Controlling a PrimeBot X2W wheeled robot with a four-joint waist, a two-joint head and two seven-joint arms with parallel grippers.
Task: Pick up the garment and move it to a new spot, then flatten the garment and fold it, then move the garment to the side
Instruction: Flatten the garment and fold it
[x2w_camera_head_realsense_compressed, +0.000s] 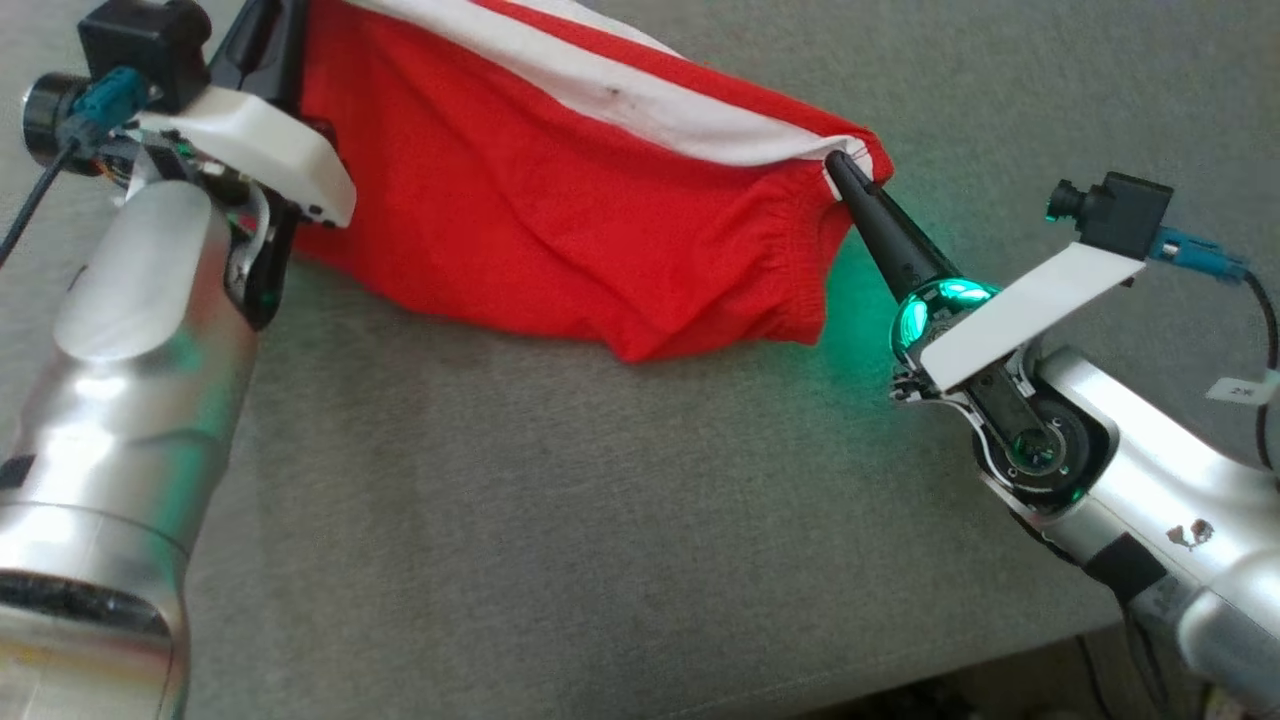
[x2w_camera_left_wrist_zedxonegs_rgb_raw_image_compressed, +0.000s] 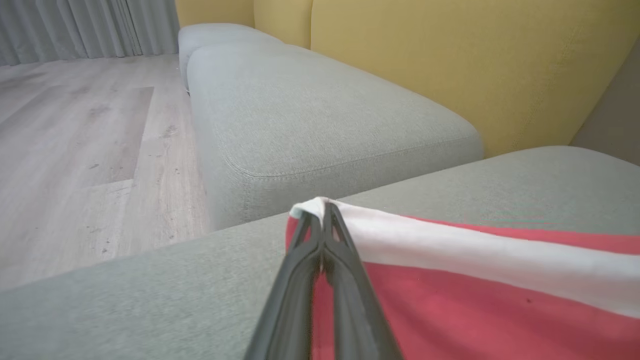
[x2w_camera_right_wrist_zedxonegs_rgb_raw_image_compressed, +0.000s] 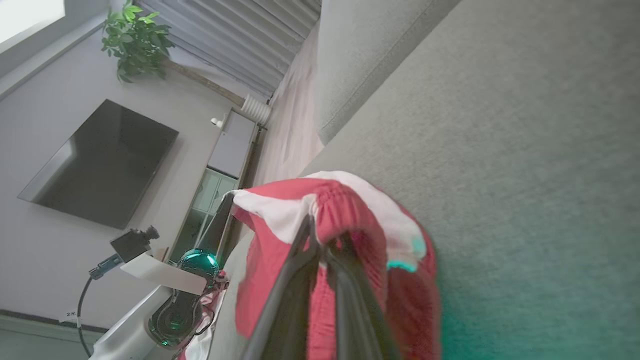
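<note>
2 arms nearest: left jaws and right jaws both pinched fully shut, each on 1 white-trimmed corner of garment (x2w_camera_head_realsense_compressed: 560, 200). Garment hangs stretched between them, lower edge at or just above grey sofa cushion (x2w_camera_head_realsense_compressed: 600, 500). Likely step: carrying to new spot. Next: lower both ends evenly, hold tension, lay flat.

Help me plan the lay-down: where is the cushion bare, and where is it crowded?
Bare: the grey cushion in front of the red garment, out to its front edge. Crowded: the garment's top edge, where the left gripper and right gripper pinch its corners.
</note>
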